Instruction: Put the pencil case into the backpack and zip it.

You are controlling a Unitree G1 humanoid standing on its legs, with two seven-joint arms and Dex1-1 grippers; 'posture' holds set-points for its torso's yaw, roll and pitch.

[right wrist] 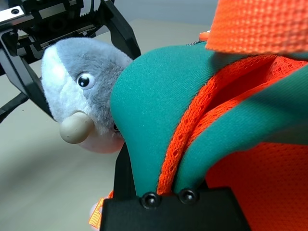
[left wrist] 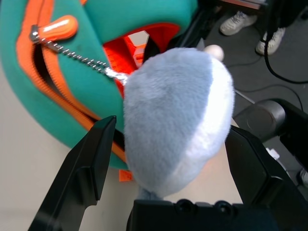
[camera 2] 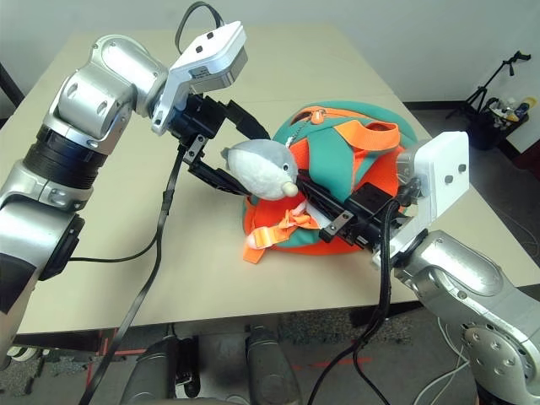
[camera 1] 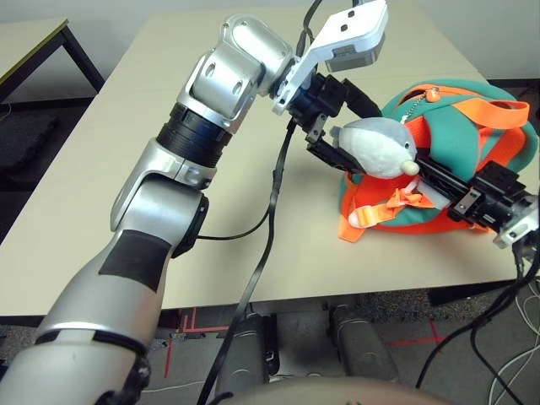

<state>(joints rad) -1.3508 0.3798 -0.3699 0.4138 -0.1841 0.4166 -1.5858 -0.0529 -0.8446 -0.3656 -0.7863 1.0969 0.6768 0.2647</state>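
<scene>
Left pincer (left wrist: 168,159) stands spread wide around the plush fish (camera 1: 381,148), not the zipper pull (left wrist: 60,28). Right pincer (camera 2: 316,211) is clamped on the backpack (camera 1: 472,126), which rests on the surface (camera 1: 118,152). Risk: closing now grabs plush, leaving the zip undone. Pencil case location: cannot tell.

Beige table (camera 1: 126,160), rectangular, dark frame under its near edge. Second table (camera 1: 34,42) with black legs stands off the far left corner, apart from it. Pale wall (camera 2: 422,34) behind. Floor grey and speckled, red tape lines (camera 1: 190,325) below the near edge (loose cables (camera 1: 515,354) too). A black tripod (camera 2: 494,80) stands past the right edge. A person's white sneakers (left wrist: 250,29) on dark floor.
</scene>
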